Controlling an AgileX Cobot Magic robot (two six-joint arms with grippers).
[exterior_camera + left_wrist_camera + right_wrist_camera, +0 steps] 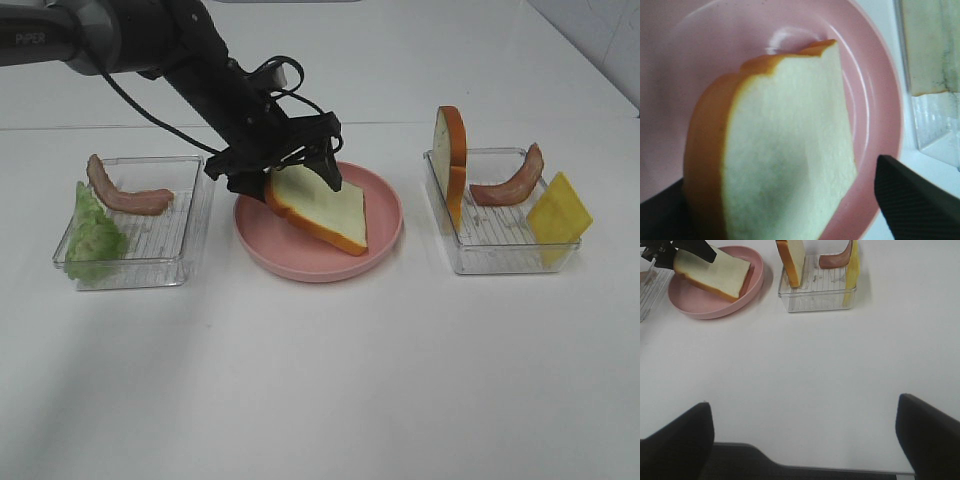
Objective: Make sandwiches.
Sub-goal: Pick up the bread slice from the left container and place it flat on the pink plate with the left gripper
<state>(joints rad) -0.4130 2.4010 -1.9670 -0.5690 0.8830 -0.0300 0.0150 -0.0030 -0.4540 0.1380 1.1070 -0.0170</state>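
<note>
One bread slice (322, 208) is being set down on the pink plate (300, 268) by the left claw (296, 182), as the first layer of the sandwiches being made. The slice is being shown tilted. Its far corner is being rested toward the plate's front-right side, while its crust end is being propped above the plate's back-left rim, where the claw is straddling it.

From the left wrist camera, one finger (912, 202) is being seen standing clear of the slice's white face, with pink plate showing in the gap. The other is being glimpsed only as a dark shape beneath the crust. The claw is therefore being judged as released, with the slice leaning on the lower finger rather than being pinched.

The slice's long axis is being read as running diagonally away from the claw, from the plate's back-left to its front-right. A retreat back along that line is being judged the cleanest exit.

Left of the plate, a lettuce leaf (95, 232) and a bacon strip (125, 195) are being held in the left tray (195, 220), judged nearer the left arm. Right of the plate, the right tray (500, 262) is being shown with a second bread slice (450, 165) on edge, a second bacon strip (508, 185) and a cheese square (560, 215). The right claw (805, 440) is being shown wide open and empty, well back from the plate on its near side. It is judged the nearer arm for that tray.
</note>
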